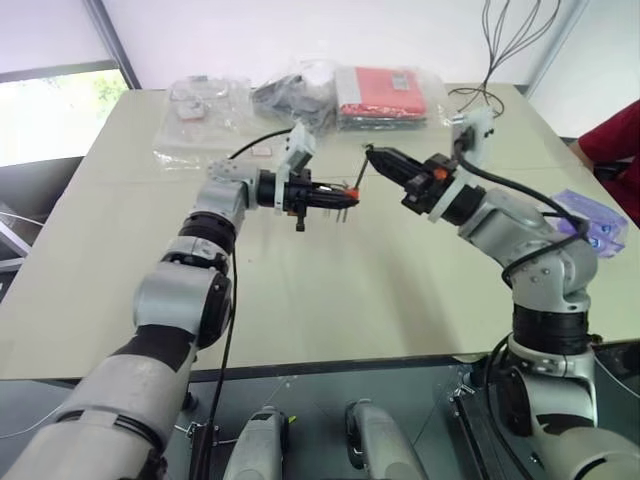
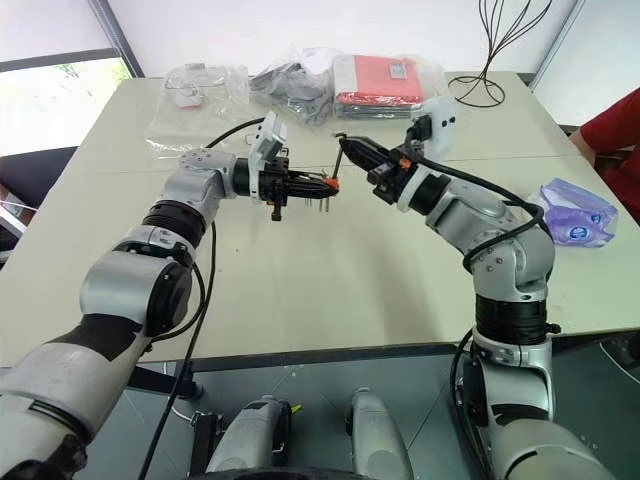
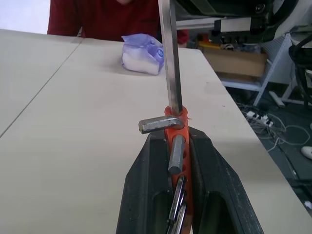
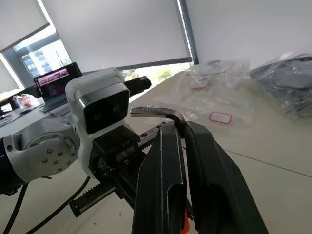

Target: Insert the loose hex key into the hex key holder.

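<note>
Orange-red hex key holder (image 3: 175, 134) sits clamped in left gripper (image 3: 176, 161), held mid-air above the table (image 1: 330, 290). Right gripper (image 4: 183, 129) pinches the loose hex key (image 3: 170, 58), its tip at a holder slot. Key likely light, stiff, slippery: grip near the bend. No legible writing.

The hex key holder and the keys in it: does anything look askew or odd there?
One key sticks out sideways from the holder. The left gripper clamps the hex key holder, and the loose hex key, held by the right gripper, stands straight at its end.
</note>
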Robot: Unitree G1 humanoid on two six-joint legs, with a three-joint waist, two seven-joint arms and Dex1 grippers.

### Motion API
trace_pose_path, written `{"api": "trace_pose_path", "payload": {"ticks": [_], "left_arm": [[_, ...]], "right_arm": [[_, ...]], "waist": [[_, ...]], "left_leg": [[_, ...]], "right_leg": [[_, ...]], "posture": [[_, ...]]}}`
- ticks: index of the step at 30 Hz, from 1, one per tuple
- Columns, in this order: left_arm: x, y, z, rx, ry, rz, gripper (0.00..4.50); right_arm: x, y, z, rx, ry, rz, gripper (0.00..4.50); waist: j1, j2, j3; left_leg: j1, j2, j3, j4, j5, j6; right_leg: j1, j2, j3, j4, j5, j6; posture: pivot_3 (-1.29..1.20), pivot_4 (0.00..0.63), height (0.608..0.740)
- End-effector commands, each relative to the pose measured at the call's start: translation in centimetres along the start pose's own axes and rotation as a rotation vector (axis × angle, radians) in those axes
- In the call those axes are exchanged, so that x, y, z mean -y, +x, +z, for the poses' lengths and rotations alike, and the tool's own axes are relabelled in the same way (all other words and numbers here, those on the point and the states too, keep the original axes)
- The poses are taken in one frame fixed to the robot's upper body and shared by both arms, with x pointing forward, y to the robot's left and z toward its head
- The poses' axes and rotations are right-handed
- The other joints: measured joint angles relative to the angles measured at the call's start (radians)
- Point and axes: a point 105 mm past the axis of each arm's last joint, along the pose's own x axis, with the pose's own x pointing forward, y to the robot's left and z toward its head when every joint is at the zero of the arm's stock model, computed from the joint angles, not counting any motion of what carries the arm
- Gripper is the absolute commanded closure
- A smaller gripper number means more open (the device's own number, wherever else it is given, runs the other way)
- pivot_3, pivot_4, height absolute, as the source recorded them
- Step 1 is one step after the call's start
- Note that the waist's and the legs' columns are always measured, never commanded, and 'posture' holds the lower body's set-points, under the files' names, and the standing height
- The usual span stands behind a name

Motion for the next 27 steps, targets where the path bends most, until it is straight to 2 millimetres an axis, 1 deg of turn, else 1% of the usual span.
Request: {"api": "trace_pose_path", "payload": {"ticks": [1,12,14,15,16,18,21,22,23,27], "left_arm": [[-0.1,0.1,1.9,0.039,0.073,-0.005,4.50],[-0.2,0.0,2.0,0.043,0.074,0.005,4.50],[-0.2,0.0,2.0,0.045,0.075,0.005,4.50],[-0.2,0.0,2.0,0.045,0.075,0.006,4.50],[-0.2,0.0,2.0,0.046,0.075,0.007,4.50],[-0.2,0.0,2.1,0.048,0.075,0.010,4.50],[-0.3,0.0,2.1,0.050,0.075,0.015,4.50],[-0.3,0.0,2.1,0.050,0.074,0.017,4.50],[-0.3,-0.1,2.0,0.050,0.074,0.018,4.50],[-0.5,-0.6,1.8,0.049,0.060,0.040,4.50]], "right_arm": [[-1.0,0.5,0.6,0.015,-0.015,0.043,4.38],[-1.3,0.4,0.2,0.006,-0.007,0.045,4.38],[-1.1,0.3,0.2,0.007,-0.007,0.033,3.78],[-1.0,0.2,0.2,0.007,-0.007,0.030,3.55],[-1.0,0.1,0.2,0.008,-0.006,0.027,3.11],[-0.8,-0.1,0.3,0.011,-0.009,0.016,2.09],[-0.5,-0.4,0.3,0.009,-0.015,0.000,0.43],[-0.4,-0.6,0.5,0.011,-0.013,-0.005,0.03],[-0.3,-0.8,0.6,0.014,-0.012,-0.008,0.03],[-0.4,-2.9,1.4,0.015,-0.025,-0.013,0.03]], "waist": [[0.000,0.000,0.000],[0.000,0.000,0.000],[-0.001,0.000,0.000],[-0.001,0.000,0.000],[0.000,0.000,0.000],[0.000,0.000,0.000],[0.000,0.000,0.000],[0.000,0.000,0.000],[0.000,0.000,0.000],[0.007,0.000,0.000]], "left_leg": [[0.000,0.000,0.000,0.000,0.000,0.000],[0.000,0.000,0.000,0.000,0.000,0.000],[0.000,0.000,0.000,0.000,0.000,0.000],[0.000,0.000,0.000,0.000,0.000,0.000],[0.000,0.000,0.000,0.000,0.000,0.000],[0.000,0.000,0.000,0.000,0.000,0.000],[0.000,0.000,0.000,0.000,0.000,0.000],[0.000,0.000,0.000,0.000,0.000,0.000],[0.000,0.000,0.000,0.000,0.000,0.000],[0.000,0.000,0.000,0.000,0.000,0.000]], "right_leg": [[0.000,0.000,0.000,0.000,0.000,0.000],[0.000,0.000,0.000,0.000,0.000,0.000],[0.000,0.000,0.000,0.000,0.000,0.000],[0.000,0.000,0.000,0.000,0.000,0.000],[0.000,0.000,0.000,0.000,0.000,0.000],[0.000,0.000,0.000,0.000,0.000,0.000],[0.000,0.000,0.000,0.000,0.000,0.000],[0.000,0.000,0.000,0.000,0.000,0.000],[0.000,0.000,0.000,0.000,0.000,0.000],[0.000,0.000,0.000,0.000,0.000,0.000]], "posture": [[0.00,0.150,0.740],[0.00,0.150,0.740],[0.00,0.150,0.740],[0.00,0.150,0.740],[0.00,0.150,0.740],[0.00,0.150,0.740],[0.00,0.150,0.740],[0.00,0.150,0.740],[0.00,0.150,0.740],[0.00,0.150,0.740]]}}
